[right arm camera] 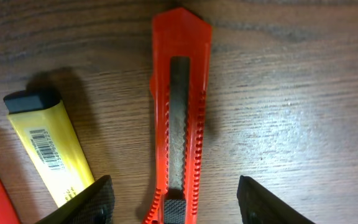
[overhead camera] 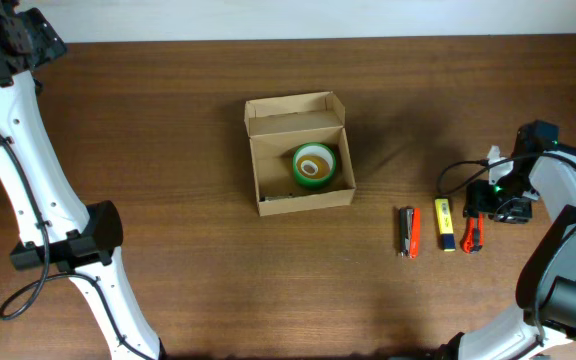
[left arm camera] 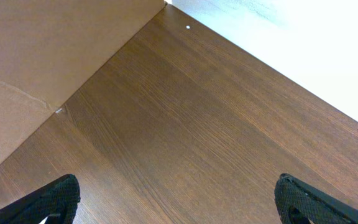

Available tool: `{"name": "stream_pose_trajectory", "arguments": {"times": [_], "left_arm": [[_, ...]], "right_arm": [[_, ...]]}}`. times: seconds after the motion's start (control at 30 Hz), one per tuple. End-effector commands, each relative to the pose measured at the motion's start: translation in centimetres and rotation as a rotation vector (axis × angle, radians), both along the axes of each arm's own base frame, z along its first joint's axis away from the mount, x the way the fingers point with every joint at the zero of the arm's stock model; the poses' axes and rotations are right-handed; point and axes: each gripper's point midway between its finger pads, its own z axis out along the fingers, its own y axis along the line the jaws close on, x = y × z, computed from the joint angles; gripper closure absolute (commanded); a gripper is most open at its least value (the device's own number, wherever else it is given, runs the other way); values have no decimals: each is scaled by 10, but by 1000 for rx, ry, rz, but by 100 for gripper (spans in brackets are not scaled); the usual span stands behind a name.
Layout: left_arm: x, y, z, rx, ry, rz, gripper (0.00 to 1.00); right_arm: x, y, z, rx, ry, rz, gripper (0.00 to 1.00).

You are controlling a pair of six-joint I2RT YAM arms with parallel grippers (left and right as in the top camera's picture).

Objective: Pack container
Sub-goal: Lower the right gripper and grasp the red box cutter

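- While your right gripper (right arm camera: 179,202) stands open astride the red cutter (right arm camera: 180,118), with table (right arm camera: 303,93) showing on both sides, closing off-centre could shove the cutter sideways instead of pinching it
- Because the yellow marker (right arm camera: 51,149) lies just beside one finger (right arm camera: 98,199), a small drift that way could catch it too, so you lift two things or knock one askew
- If you grip the cutter near one end, it may tip on the carry and snag the rim of the box (overhead camera: 303,200), which sits mid-table, well apart from the cutter, lid flap open at the back
- Since the green tape roll (overhead camera: 314,165) takes up much of the box floor, the long cutter may end up propped on it
- Your left gripper (left arm camera: 179,202) hangs wide open over bare table, holding nothing, so it cannot steady the box if you nudge it
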Motion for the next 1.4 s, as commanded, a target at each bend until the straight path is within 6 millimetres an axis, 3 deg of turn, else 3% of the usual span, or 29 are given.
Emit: {"name": "stream_pose_trajectory", "arguments": {"times": [0.0,0.67,0.97,1.13,1.27,1.37], "left_arm": [[-8,3,14,25,-21,3,0],[-8,3,14,25,-21,3,0],[-8,3,14,25,-21,3,0],[-8,3,14,25,-21,3,0],[-8,3,14,25,-21,3,0],[-8,3,14,25,-21,3,0]], "right_arm": [[6,-5,3,-46,-4,90,36],[0,-3,-25,-19,69,83,44],[-4,-5,-37,-22,106,77,64],[0,-5,-37,-26,92,28,95],[17,-1,-28,14,35,-31,96],[38,-1,-1,43,-9,-32,96]]}}
